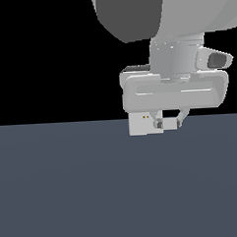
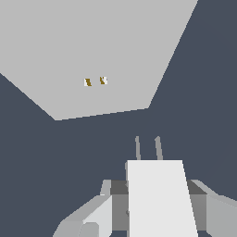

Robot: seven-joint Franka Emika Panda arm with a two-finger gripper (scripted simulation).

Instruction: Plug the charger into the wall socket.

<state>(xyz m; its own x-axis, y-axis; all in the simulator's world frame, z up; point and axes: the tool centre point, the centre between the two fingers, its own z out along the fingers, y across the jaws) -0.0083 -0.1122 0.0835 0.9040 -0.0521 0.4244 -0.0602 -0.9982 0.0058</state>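
The wall socket (image 1: 140, 124) is a flat upright light grey plate with two tiny orange-brown holes (image 1: 145, 117), partly hidden behind the hand. In the wrist view the socket (image 2: 92, 51) fills much of the picture, its holes (image 2: 95, 81) showing. My gripper (image 1: 169, 123) is shut on the charger (image 1: 169, 123), a small light grey-white block held between the fingers. In the wrist view the charger (image 2: 159, 199) sits between the fingers (image 2: 90, 217), its two prongs (image 2: 148, 148) pointing towards the socket, offset from the holes with a gap between.
A dark blue-grey floor (image 1: 94, 190) spreads under everything. The robot's arm (image 1: 174, 19) rises above the hand, and black background lies behind.
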